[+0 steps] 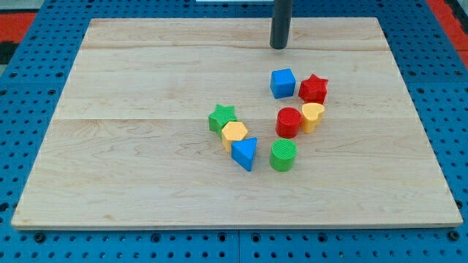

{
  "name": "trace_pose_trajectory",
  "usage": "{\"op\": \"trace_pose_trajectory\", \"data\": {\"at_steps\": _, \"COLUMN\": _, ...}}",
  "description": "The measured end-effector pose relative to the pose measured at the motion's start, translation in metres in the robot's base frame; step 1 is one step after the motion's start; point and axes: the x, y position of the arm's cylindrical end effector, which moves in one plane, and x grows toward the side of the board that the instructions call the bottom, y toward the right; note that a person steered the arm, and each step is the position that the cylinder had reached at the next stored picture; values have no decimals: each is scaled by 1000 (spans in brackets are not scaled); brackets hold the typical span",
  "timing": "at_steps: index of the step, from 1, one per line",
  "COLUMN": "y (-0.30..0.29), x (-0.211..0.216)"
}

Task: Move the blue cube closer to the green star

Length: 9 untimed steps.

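The blue cube (282,82) sits right of the board's middle, touching or nearly touching a red star (313,88) on its right. The green star (221,117) lies lower and to the left, about a block's width or two away from the cube. My tip (278,46) stands near the view's top, just above the blue cube with a gap between them.
A yellow hexagon (234,134) and a blue triangle (246,153) sit just below-right of the green star. A red cylinder (289,122), a yellow block (313,116) and a green cylinder (283,155) lie below the cube. The wooden board (131,161) rests on a blue pegboard.
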Motion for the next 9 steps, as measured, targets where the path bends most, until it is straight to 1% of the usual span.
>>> {"op": "trace_pose_trajectory", "data": {"at_steps": 1, "y": 35, "x": 14}}
{"op": "trace_pose_trajectory", "data": {"at_steps": 6, "y": 30, "x": 92}}
{"op": "trace_pose_trajectory", "data": {"at_steps": 7, "y": 11, "x": 104}}
{"op": "trace_pose_trajectory", "data": {"at_steps": 9, "y": -64, "x": 106}}
